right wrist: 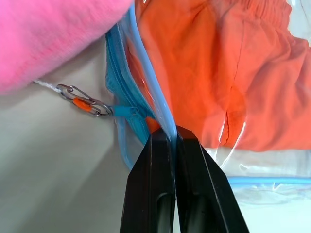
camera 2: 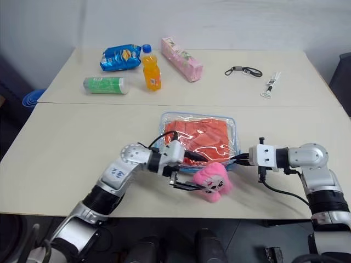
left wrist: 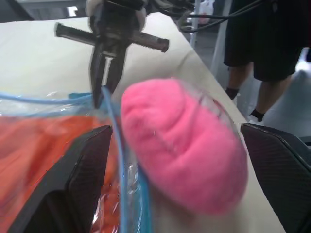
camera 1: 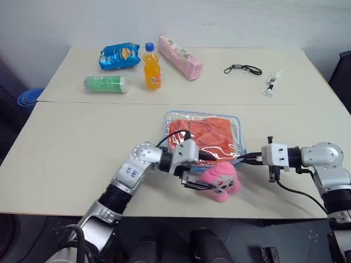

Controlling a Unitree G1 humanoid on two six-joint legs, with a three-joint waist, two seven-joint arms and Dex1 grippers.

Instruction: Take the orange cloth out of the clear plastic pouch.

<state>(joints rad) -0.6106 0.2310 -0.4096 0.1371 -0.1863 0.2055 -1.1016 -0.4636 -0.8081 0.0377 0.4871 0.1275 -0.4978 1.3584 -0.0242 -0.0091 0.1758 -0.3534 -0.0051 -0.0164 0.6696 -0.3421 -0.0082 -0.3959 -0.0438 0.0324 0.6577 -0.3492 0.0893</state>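
Pouch [camera 1: 204,134] of clear plastic with light-blue trim lies flat on the near half of our worktop [camera 1: 82,142], with the orange cloth [camera 1: 205,131] folded and wrinkled inside it. A pink plush charm [camera 1: 220,179] sits at the pouch's near edge, tied to the zipper pull by a small clip [right wrist: 81,101].

Our right gripper [right wrist: 172,141] reaches in from the right, its black fingers pressed together and pinching the blue-trimmed edge of the pouch by the zipper. Our left gripper [camera 1: 200,183] comes in from the left at the pouch's near edge; its fingers [left wrist: 73,179] are spread, with the plush charm and the pouch edge between them.

On the far half of the worktop stand an orange drink bottle [camera 1: 152,68] with a blue cap, a blue snack bag [camera 1: 119,57], a green canister [camera 1: 105,84] on its side and a pink box [camera 1: 180,57]. Far right lie a black strap [camera 1: 243,69] and a small packet [camera 1: 272,84]. A person's legs [left wrist: 252,58] show beyond the worktop's edge.
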